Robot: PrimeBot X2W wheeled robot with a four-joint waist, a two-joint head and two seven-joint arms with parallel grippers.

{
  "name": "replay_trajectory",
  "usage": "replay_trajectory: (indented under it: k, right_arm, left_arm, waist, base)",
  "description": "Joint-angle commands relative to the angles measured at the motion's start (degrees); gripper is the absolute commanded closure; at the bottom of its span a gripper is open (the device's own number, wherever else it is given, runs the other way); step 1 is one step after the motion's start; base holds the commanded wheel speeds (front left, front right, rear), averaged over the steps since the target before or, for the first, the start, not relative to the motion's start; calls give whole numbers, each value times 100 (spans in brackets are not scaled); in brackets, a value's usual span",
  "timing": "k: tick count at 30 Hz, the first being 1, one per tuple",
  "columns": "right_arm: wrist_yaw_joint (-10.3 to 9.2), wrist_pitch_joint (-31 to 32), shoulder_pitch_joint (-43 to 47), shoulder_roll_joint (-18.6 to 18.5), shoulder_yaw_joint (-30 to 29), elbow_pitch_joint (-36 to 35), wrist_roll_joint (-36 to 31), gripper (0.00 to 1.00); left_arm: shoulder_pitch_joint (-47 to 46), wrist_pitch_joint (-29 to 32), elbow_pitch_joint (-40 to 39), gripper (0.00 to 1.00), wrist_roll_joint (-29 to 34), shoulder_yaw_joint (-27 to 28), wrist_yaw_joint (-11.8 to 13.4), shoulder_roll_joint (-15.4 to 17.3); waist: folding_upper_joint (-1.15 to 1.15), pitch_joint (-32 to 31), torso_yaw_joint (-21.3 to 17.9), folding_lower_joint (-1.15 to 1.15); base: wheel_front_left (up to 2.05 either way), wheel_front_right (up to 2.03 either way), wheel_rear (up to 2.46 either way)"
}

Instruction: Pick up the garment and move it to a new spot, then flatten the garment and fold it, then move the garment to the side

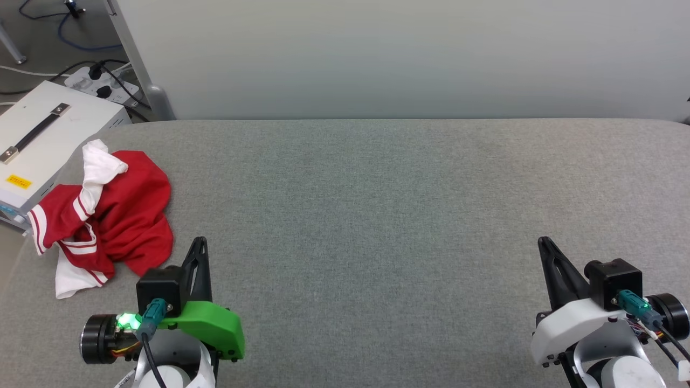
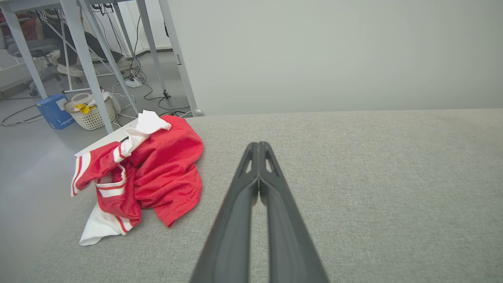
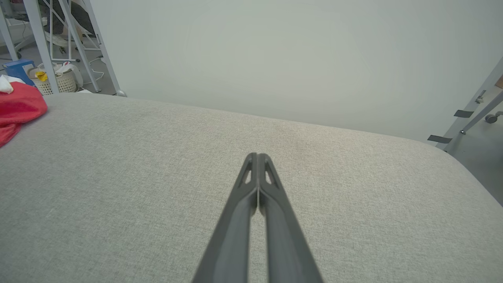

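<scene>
Grey fabric tabletop [image 1: 388,215] is carrying the garment [image 1: 129,215], crumpled at frame left (ungrasped); left gripper [image 1: 199,245] and right gripper [image 1: 543,245] are waiting raised, fingers pressed together, seemingly parked before pickup.

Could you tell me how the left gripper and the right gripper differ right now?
The left gripper has a green housing; the right gripper has a white one. The left gripper sits close beside the crumpled garment; the right gripper is far from it. Both are shut and hold nothing.
</scene>
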Motion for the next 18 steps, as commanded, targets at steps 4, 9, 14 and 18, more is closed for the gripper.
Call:
replay_trajectory:
  k: [4, 9, 14, 18]
  right_arm:
    - [-4, 15, 58, -3, 5, -27, -55, 100]
    - [-4, 15, 58, -3, 5, -27, -55, 100]
    - [-4, 15, 58, -3, 5, -27, -55, 100]
    - [-4, 15, 58, -3, 5, -27, -55, 100]
  left_arm:
    - [87, -4, -12, 100, 55, 7, 24, -27]
    - [87, -4, -12, 100, 55, 7, 24, -27]
    - [87, -4, -12, 100, 55, 7, 24, -27]
    - [87, -4, -12, 100, 55, 7, 24, -27]
  waist:
    - [69, 0, 0, 0]
    - [69, 0, 0, 0]
    - [69, 0, 0, 0]
    - [69, 0, 0, 0]
  base:
    - [0, 0, 0]
    - [0, 0, 0]
    - [0, 0, 0]
    - [0, 0, 0]
